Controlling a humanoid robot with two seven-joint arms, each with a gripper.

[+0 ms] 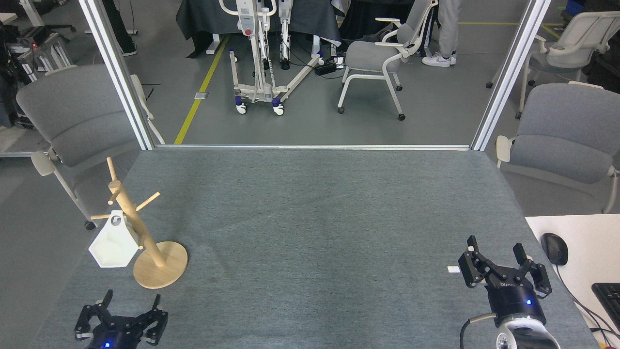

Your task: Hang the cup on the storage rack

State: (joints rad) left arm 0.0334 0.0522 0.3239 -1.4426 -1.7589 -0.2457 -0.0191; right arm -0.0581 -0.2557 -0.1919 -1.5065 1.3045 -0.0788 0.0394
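Cup (114, 246): white, faceted, hanging by its handle on a left-pointing peg of the rack (138, 231), rim turned down, touching no gripper. Rack: wooden, its pole leaning left, round base on the grey table (310, 232) near our left edge. Our left gripper (122, 316): low at the near edge, below the rack, fingers spread wide, empty. Our right gripper (499, 261): near the table's right side, well apart from the rack, fingers spread wide, empty.

Left gripper (127, 310) base cut off by bottom edge.
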